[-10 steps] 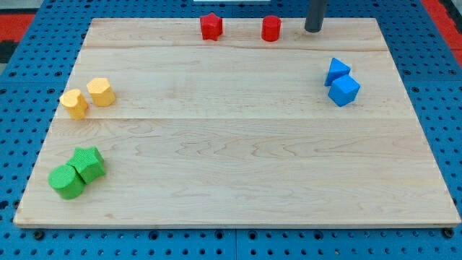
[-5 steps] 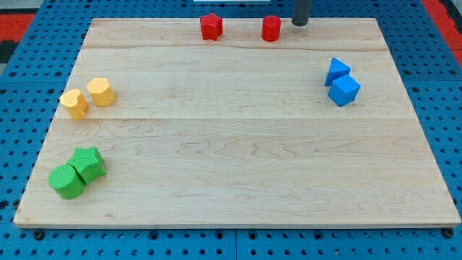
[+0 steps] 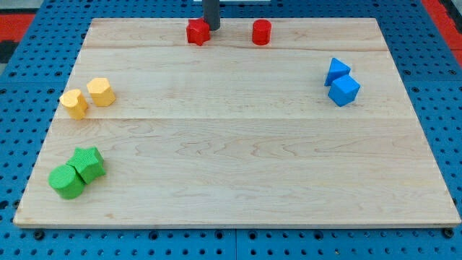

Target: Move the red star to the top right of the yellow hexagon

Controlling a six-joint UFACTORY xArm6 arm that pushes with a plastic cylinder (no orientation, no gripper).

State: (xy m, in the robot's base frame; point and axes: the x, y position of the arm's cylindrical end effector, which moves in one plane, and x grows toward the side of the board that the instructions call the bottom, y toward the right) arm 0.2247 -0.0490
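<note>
Counter [image 3: 238,159]: pale wooden board on a blue pegboard.
Yellow hexagon [image 3: 100,92]: view's left edge, touching another yellow block [image 3: 73,103].
Red star [image 3: 197,32]: small, bright red, lobed; view's top edge.
My tip [image 3: 211,27]: touching the star's right side.
Red cylinder [image 3: 261,32]: right of the tip, apart.
Jaws: the rod has none.

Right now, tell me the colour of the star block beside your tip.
Red: the red star block, clearest in the camera view.
</note>
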